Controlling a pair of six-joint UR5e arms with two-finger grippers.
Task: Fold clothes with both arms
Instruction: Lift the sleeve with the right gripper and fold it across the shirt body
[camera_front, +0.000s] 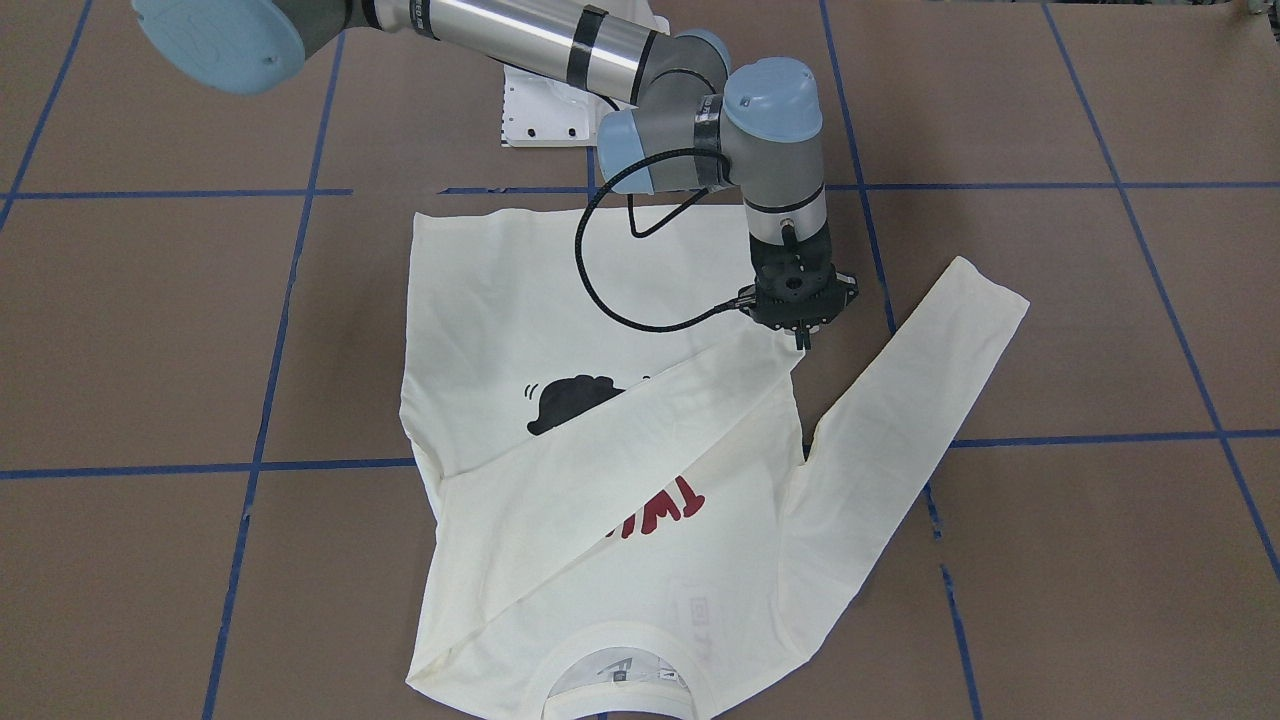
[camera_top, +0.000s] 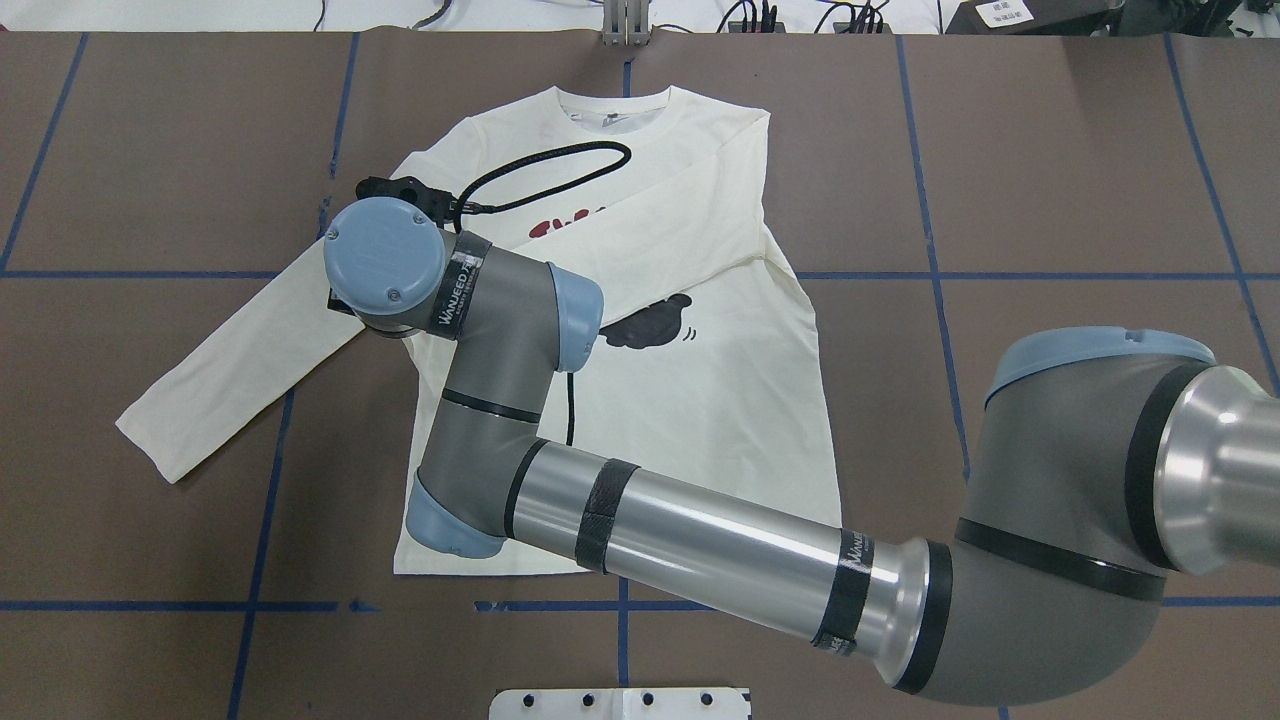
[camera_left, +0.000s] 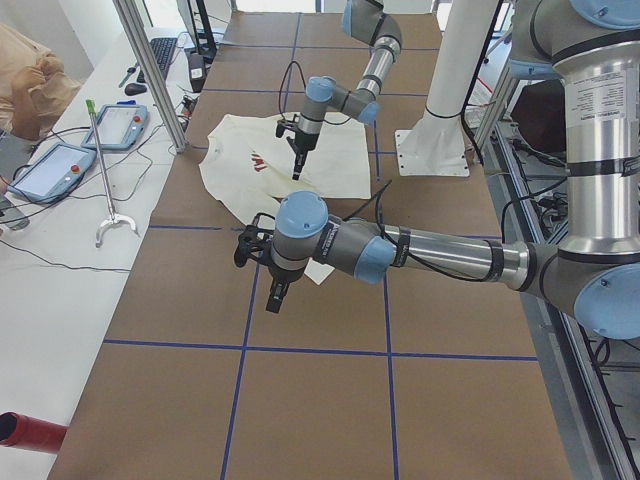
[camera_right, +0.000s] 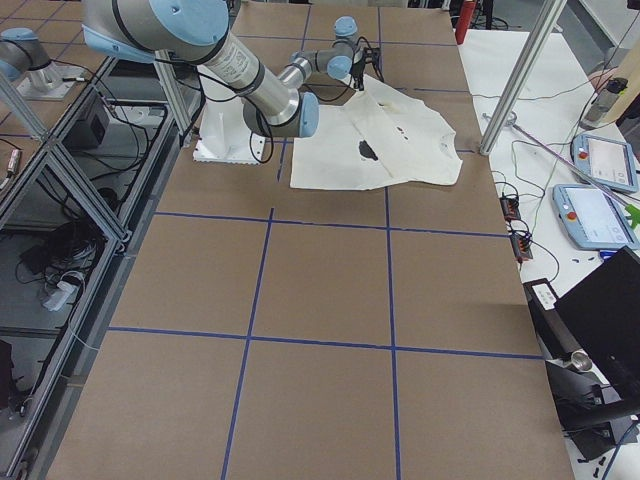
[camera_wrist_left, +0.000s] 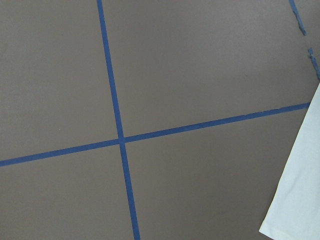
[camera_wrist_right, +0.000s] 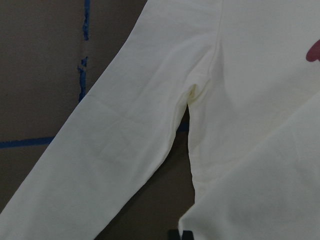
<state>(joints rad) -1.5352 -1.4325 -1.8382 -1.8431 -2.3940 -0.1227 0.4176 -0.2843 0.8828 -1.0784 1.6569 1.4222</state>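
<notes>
A cream T-shirt (camera_front: 480, 300) lies flat, print up, on the brown table (camera_front: 1080, 320), with one sleeve (camera_front: 620, 450) folded across its chest. The right gripper (camera_front: 802, 340), fingers together, holds that sleeve's cuff. The left gripper (camera_left: 275, 298) (finger spacing cannot be told) hangs near the outstretched sleeve (camera_front: 900, 400).

T-shirt (camera_top: 720, 400) flat on table (camera_top: 1050, 150), collar (camera_top: 615, 100) at side far from robot, hem nearest robot. One sleeve, right-side sleeve (camera_top: 690, 200), folded diagonally across chest, partly over print (camera_top: 650, 325). Above its end, at shirt's left edge: right gripper (camera_front: 801, 338). Opposite left-side sleeve (camera_top: 230, 370) stretched out on table toward robot's left. Beyond its cuff, over table: left gripper (camera_left: 273, 300).
</notes>
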